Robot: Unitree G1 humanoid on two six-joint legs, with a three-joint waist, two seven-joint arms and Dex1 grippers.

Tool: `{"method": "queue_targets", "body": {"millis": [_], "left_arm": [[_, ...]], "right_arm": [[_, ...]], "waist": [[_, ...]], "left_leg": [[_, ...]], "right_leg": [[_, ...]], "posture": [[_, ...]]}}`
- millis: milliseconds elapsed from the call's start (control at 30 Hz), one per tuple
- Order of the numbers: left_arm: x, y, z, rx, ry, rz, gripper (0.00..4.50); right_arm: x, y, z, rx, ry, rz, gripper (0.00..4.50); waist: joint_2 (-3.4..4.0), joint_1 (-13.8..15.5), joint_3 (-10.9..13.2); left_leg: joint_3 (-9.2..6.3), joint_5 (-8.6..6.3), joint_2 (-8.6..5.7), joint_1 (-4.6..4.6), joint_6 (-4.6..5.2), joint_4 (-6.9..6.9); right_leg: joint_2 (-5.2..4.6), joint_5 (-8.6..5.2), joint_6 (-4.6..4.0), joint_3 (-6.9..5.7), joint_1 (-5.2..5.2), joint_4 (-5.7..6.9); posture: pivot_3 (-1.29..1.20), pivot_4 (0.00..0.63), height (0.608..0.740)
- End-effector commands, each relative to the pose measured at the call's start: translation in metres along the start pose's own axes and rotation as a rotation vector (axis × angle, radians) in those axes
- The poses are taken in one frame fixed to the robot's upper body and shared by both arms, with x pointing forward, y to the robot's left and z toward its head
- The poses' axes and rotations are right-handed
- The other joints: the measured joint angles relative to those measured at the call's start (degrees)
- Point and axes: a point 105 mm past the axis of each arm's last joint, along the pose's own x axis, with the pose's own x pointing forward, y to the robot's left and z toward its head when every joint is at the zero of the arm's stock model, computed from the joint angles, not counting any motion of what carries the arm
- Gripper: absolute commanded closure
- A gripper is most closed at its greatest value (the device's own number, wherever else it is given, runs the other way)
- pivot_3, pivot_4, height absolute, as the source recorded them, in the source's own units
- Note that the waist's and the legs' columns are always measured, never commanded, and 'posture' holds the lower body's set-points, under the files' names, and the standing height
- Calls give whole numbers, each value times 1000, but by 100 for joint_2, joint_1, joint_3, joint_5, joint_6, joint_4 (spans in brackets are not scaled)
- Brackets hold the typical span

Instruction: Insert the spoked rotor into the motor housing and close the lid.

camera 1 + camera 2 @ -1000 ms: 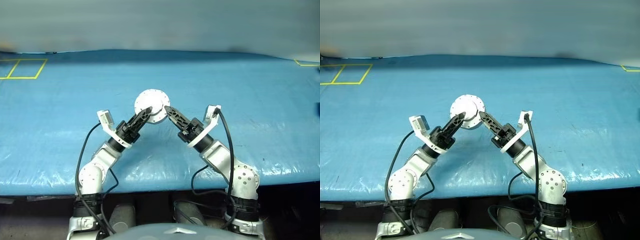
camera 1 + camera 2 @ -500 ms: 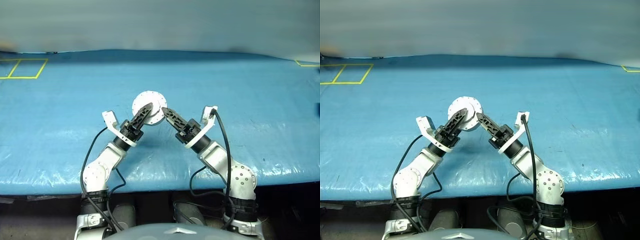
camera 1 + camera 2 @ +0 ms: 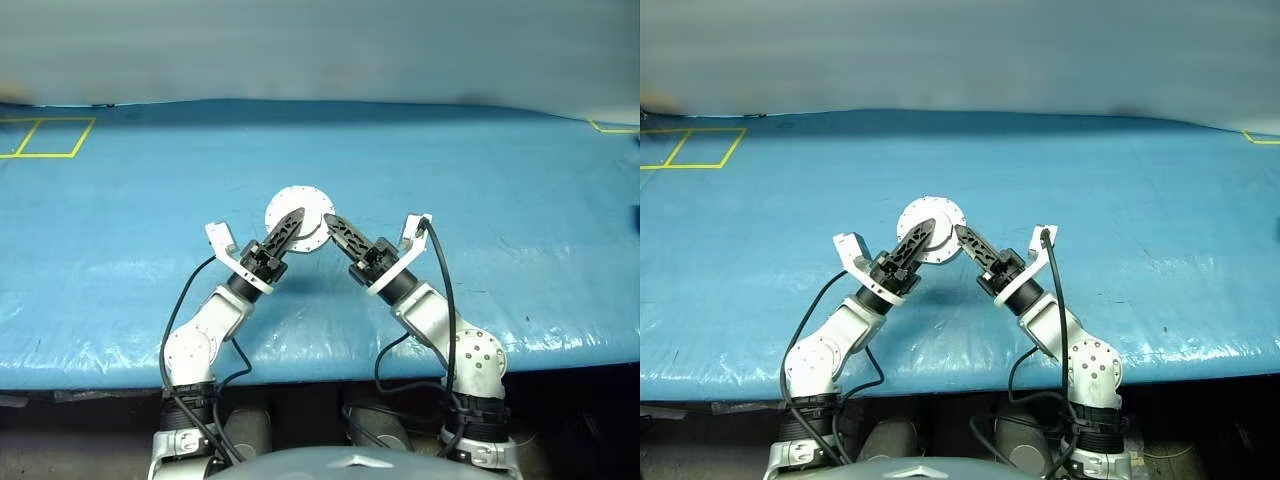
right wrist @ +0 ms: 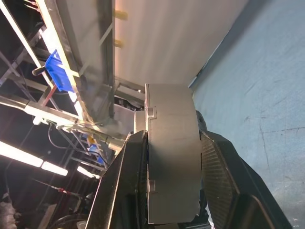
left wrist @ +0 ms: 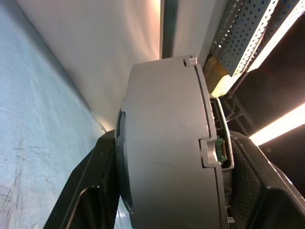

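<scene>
Motor housing [image 3: 299, 216] with lid [image 3: 930, 213] shut is up off the blue table [image 3: 120, 220], face-on between both arms, right tool [image 3: 331, 222] clamping its right edge, left tool [image 3: 293, 220] straddling its left edge, equally near.

So the desk [image 3: 120, 200] is covered in a bright blue plastic sheet [image 3: 500, 170], kinda wrinkly and shiny, especially along the near edge where it catches the light. Over at the far left corner there are yellow tape lines [image 3: 45, 137] laid out as boxes, and another bit of yellow tape [image 3: 612, 126] at the far right corner. Behind the desk it's just a plain grey wall [image 3: 320, 45]. The wrist views catch ceiling stuff: a long strip light [image 5: 279, 126], a perforated metal panel [image 5: 248, 24], some metal framing [image 4: 62, 62] and a blue bin [image 4: 58, 71].
</scene>
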Motion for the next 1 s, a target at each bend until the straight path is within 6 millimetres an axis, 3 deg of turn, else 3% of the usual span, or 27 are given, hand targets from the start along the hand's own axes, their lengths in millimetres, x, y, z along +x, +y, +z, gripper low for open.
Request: {"method": "queue_targets", "body": {"millis": [33,300,633,833,1000], "left_arm": [[8,-38,-12,18,88,-179,1917],[3,-36,-32,61,260,-137,1946],[3,-17,-18,121,203,-38,1946],[3,-11,-15,134,177,-9,2165],[5,-7,-14,153,167,22,2165]], "right_arm": [[7,3,5,-24,-25,-17,3206],[12,-2,1,-12,-12,-57,3206],[14,-2,-6,-32,25,-63,3206],[14,3,-9,-47,50,-28,1227],[14,4,-8,-53,50,-17,1227]], "waist": [[0,-3,0],[0,-2,0],[0,0,0],[1,0,0],[1,1,0]], "left_leg": [[0,0,0,0,0,0],[-1,0,0,1,0,0],[-1,1,0,1,-1,1],[0,2,-1,2,-3,1],[-1,2,-1,2,-3,1]], "right_leg": [[0,0,0,0,0,0],[0,0,0,-1,0,2],[0,0,-1,-1,0,4],[0,0,-1,0,-1,6],[-2,0,-1,0,0,6]], "posture": [[0,150,740],[0,150,740],[0,150,740],[0,150,740],[0,150,740]]}}
